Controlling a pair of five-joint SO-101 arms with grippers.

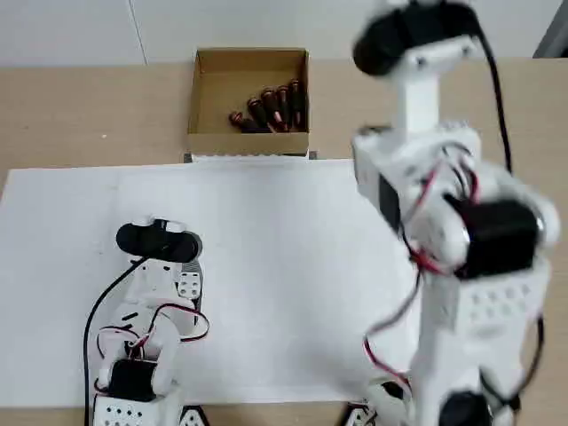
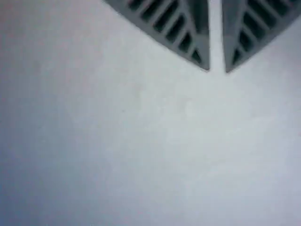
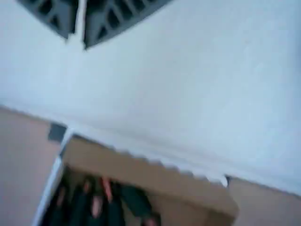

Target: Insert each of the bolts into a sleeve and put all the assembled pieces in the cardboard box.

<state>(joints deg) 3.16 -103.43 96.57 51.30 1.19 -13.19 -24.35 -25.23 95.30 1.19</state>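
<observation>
High view: tan wooden tabletop [image 1: 89,106], most of it under a white paper sheet [image 1: 284,240]; pale wall [image 1: 266,22] behind. Cardboard box [image 1: 251,142] sits at the sheet's far edge, open side up, with the assembled pieces [image 1: 271,111] heaped in its right half. Left arm [image 1: 146,311] folded low over the sheet's near left part. Right arm [image 1: 461,240] raised high at the right. Broad bare paper between the arms and the box.

Left wrist view: left gripper [image 2: 216,69] clenched on nothing, only a thin slit between the ribbed fingers, plain white paper beneath.

Right wrist view: right gripper [image 3: 76,41] likewise closed and holding nothing, above the paper near its far edge. The box lies just past that edge, dark pieces with reddish ends inside, bare wood either side.
</observation>
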